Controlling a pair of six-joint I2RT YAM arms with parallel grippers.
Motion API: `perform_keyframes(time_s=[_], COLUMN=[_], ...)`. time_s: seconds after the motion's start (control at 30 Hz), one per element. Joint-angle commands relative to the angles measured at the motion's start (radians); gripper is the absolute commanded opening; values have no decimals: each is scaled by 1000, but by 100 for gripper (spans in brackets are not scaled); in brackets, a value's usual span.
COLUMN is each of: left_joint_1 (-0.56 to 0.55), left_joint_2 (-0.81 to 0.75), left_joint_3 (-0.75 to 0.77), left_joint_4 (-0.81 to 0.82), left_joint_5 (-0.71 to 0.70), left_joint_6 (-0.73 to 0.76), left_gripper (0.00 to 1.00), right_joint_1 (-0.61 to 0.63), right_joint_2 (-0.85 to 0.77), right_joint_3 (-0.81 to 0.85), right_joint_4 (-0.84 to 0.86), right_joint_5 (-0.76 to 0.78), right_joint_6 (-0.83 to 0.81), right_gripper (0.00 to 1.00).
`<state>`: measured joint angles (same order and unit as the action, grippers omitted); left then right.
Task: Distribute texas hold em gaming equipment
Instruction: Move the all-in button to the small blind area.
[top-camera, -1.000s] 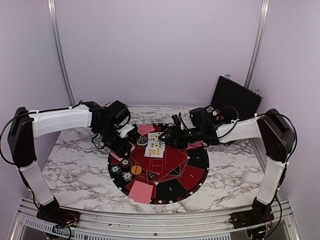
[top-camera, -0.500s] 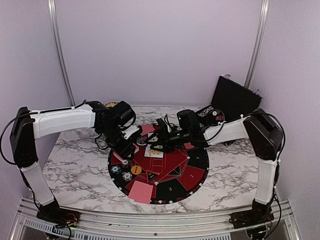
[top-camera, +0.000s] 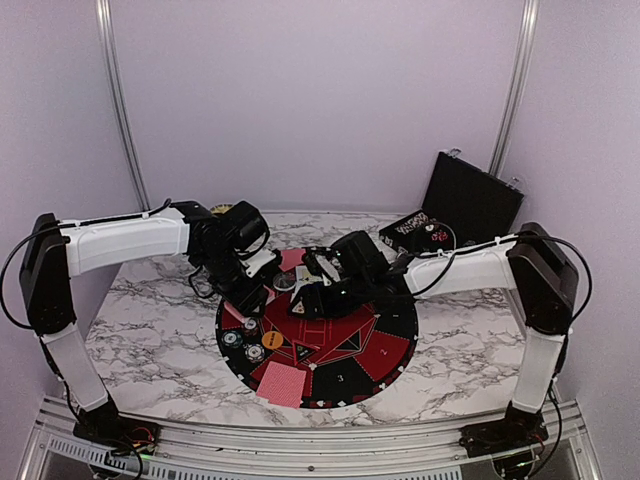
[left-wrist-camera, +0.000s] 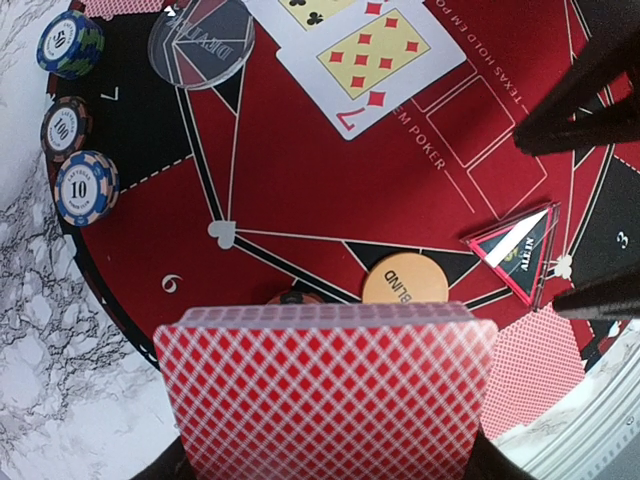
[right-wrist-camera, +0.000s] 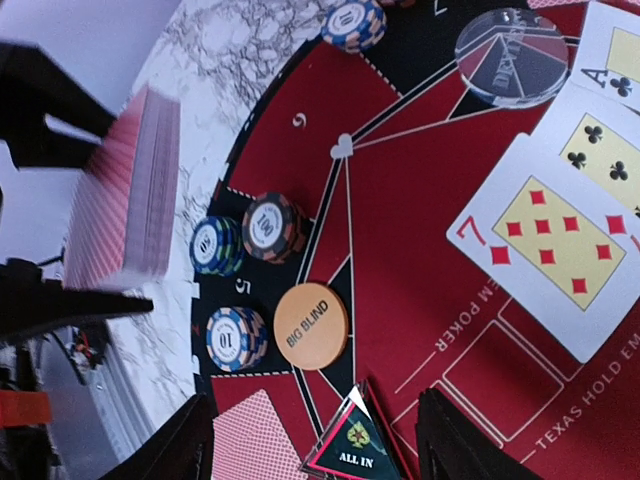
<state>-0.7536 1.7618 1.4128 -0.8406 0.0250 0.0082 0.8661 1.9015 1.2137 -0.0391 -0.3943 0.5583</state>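
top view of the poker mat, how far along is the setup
Done: chip stacks, Big Blind disc, clear dealer disc and face-up cards sit on the mat; some seats have face-down cards. In hand: left pincer grips the deck; right pincer is open over the All In marker. To do: seats 2 and 3 look bare.

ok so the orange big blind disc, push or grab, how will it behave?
The orange disc lies flat and thin on the mat, so a push would probably slide it, not roll or tip it. Its low edge likely leaves little to pinch. It looks rigid, probably light; a nudge might knock the chip stack close beside it.
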Motion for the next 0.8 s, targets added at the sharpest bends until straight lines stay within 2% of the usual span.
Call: perform_keyframes(time_s=[0.0,0.23,0.47,0.77], left_joint_1=[22,45,58,68], left_joint_2=[-17,-22,-29,-36], left_joint_3=[12,4,-9,-21], left_joint_4=[-25,-25,-23,-22], left_joint_5=[-5,2,3,6], left_joint_6=[1,1,3,6], left_gripper=[24,24,24,24], right_joint_1=[94,197,262,275], right_joint_2=[-11,22,66,115], right_joint_3=[55,99,133,153], right_joint_4=[-199,-297,-352,-373], right_joint_5=[296,489,550,556], right_joint_6=[-170,-237,-281,-342], right_gripper=[69,79,83,85])
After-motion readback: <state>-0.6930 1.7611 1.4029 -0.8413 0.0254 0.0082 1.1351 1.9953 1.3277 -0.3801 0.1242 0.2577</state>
